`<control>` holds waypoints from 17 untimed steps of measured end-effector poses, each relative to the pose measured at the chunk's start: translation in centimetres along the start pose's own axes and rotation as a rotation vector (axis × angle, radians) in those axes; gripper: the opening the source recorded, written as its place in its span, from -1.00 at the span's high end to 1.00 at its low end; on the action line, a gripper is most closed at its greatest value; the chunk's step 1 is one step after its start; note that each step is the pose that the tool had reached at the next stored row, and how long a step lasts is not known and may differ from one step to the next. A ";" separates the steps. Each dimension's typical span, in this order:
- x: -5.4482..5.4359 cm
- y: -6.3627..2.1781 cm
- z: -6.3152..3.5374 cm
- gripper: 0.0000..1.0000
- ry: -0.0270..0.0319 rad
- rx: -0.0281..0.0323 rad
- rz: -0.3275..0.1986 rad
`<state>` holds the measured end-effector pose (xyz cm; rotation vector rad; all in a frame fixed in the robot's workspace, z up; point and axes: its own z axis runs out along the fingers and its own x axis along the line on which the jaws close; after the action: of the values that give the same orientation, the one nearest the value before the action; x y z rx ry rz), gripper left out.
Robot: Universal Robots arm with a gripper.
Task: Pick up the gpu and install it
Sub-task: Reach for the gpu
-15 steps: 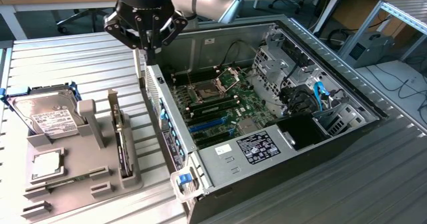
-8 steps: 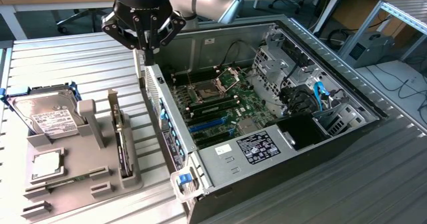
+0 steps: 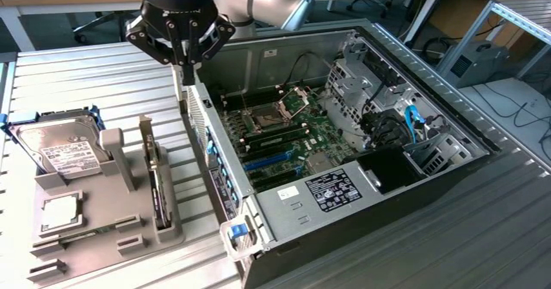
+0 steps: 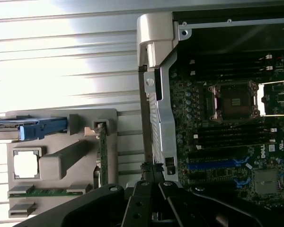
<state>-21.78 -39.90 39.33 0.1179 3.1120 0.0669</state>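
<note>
1. Exterior view: gripper [image 3: 187, 76] upper left, shut, empty, over computer case [image 3: 219, 173] rear edge; gpu [image 3: 156, 179] lower left, on edge in grey holder [image 3: 129, 221], down-left of gripper, long axis up-down the frame.
2. Wrist view: gripper [image 4: 153, 177] shut, nothing held; gpu [image 4: 103, 153] edge-on in grey holder, apart from it.

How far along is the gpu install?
Done: nothing yet. The gpu stands on edge in the grey holder. In hand: the pincer is shut with nothing visibly in it, by the case's near wall. Left: pickup and seating; the blue slots hold no card.
</note>
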 end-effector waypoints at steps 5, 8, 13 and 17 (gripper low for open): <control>0.4 -0.03 -0.01 0.79 -0.0001 0.0001 0.000; 0.6 -0.04 -0.01 0.79 -0.0001 0.0002 0.000; 1.0 -0.07 -0.03 0.79 0.0000 0.0004 0.000; 1.4 -0.10 -0.04 0.79 0.0000 0.0005 0.000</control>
<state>-23.16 -39.90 39.33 0.1179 3.1120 0.0662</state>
